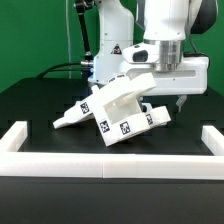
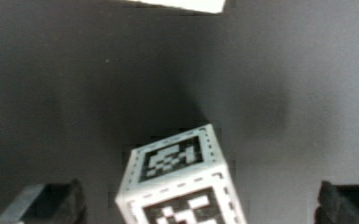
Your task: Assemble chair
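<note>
Chair (image 1: pixel 118 108): I judge it partly joined, tilted on the surface (image 1: pixel 40 105).
Tool (image 2: pixel 190 205): fingers apart, probably holding nothing.

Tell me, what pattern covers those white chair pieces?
Black-and-white square tags on the chair parts, clearest in the wrist view.

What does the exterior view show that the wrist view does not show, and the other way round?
Only the exterior view shows the whole chair assembly tilted above the black table, the white border rail in front, and the robot arm. Only the wrist view shows the two dark fingertips set wide apart, with a tagged white part between them, not touched. Both show white tagged parts and the black table surface.
</note>
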